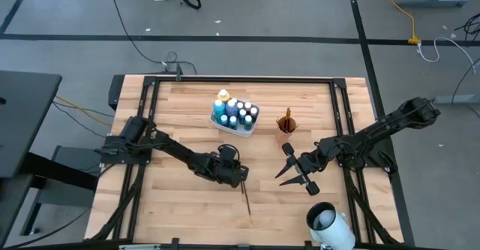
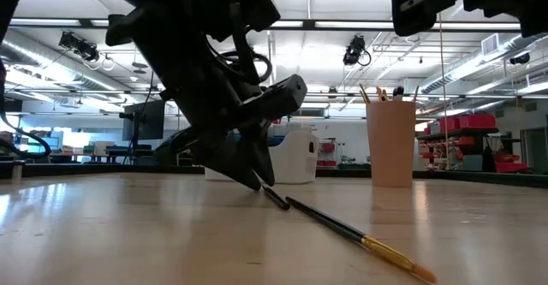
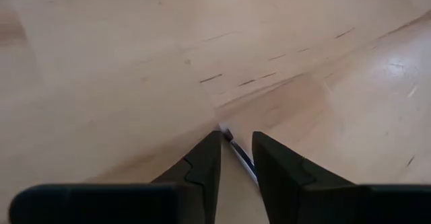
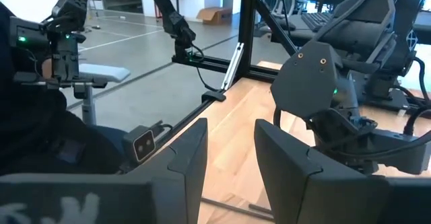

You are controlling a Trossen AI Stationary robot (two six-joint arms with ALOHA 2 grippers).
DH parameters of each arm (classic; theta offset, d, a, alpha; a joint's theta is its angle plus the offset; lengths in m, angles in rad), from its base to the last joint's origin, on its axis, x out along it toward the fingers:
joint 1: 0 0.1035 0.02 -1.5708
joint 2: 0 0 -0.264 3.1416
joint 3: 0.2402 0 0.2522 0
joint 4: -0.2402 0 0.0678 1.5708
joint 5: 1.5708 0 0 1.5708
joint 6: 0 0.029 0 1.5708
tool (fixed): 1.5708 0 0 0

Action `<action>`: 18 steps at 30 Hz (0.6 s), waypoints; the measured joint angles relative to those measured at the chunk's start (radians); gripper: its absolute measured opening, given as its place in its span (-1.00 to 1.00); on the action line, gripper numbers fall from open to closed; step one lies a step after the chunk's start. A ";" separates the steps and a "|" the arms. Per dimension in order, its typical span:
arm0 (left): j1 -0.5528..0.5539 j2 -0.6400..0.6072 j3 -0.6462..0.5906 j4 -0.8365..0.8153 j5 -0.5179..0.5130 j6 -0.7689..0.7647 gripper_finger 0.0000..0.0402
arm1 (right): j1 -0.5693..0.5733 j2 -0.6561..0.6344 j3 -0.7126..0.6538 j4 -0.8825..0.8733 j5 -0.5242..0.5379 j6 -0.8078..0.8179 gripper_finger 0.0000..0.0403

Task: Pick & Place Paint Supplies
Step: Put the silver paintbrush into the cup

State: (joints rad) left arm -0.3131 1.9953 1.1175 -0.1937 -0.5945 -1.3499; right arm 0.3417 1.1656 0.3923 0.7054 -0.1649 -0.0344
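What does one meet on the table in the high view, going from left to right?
Left gripper, down at the end of a paintbrush → white tray of paint bottles → orange-brown cup holding brushes → right gripper, holding nothing.

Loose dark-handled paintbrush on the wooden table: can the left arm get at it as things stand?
Probably yes. The left tool is already down at the handle end of the thin dark-handled paintbrush, which lies flat on the light wooden table with a shorter dark stick beside it; the handle shows between its fingers.
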 joint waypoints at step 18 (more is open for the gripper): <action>0.032 0.001 -0.003 -0.004 0.010 0.044 -0.82 | 0.000 0.000 0.000 0.003 0.000 -0.001 -0.37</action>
State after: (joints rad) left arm -0.2810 1.9965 1.1141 -0.1974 -0.5849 -1.3061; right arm 0.3417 1.1656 0.3923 0.7082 -0.1650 -0.0353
